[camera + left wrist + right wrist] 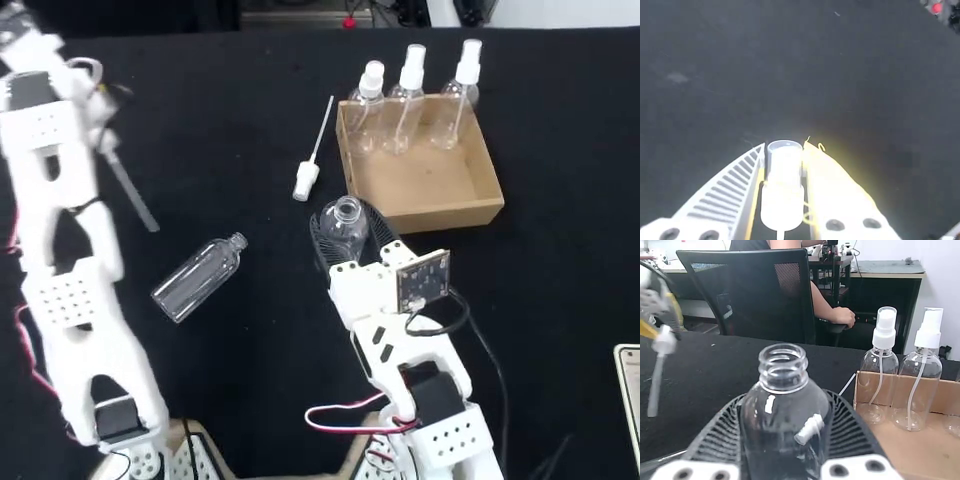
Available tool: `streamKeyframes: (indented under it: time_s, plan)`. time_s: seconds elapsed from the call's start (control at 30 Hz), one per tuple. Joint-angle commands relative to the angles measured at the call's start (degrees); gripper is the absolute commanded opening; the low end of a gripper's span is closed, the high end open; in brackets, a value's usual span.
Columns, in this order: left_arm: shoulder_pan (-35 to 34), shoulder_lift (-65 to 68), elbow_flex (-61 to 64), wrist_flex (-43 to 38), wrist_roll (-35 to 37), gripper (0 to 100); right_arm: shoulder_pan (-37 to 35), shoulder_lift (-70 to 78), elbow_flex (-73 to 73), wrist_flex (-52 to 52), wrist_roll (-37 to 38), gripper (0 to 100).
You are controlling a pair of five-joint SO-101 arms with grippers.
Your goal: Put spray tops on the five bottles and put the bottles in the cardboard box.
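Dead centre on the counter [230,90], the open bottle [345,214] stands upright with a bare neck, clenched in the right pincer [785,415]. Way out at 10 o'clock, the left pincer [785,150] is gripping a spray top [784,185] by its head, tube trailing free. The cardboard box [470,215] sits just beside the bottle at 2 o'clock, with three capped bottles [405,95] along its far wall. A loose spray top [306,180] lies at 11 and a spare bottle [200,277] lies on its side at 8. I'd hold the bottle rock steady and plumb, bring the top over the neck, thread the tube tip in first, then drop straight down.
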Motion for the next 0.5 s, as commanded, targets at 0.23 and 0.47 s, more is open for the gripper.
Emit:
streamKeyframes:
  time_s: [0.23,0.47]
  plan:
    - [-12.3,-3.4,-1.9,15.3,-41.5,9,0.5,-0.9,-0.2,0.3,0.5,1.8]
    - [-21.1,-0.4,3.2,15.5,-42.2,9,0.5,-0.9,-0.2,0.3,0.5,1.8]
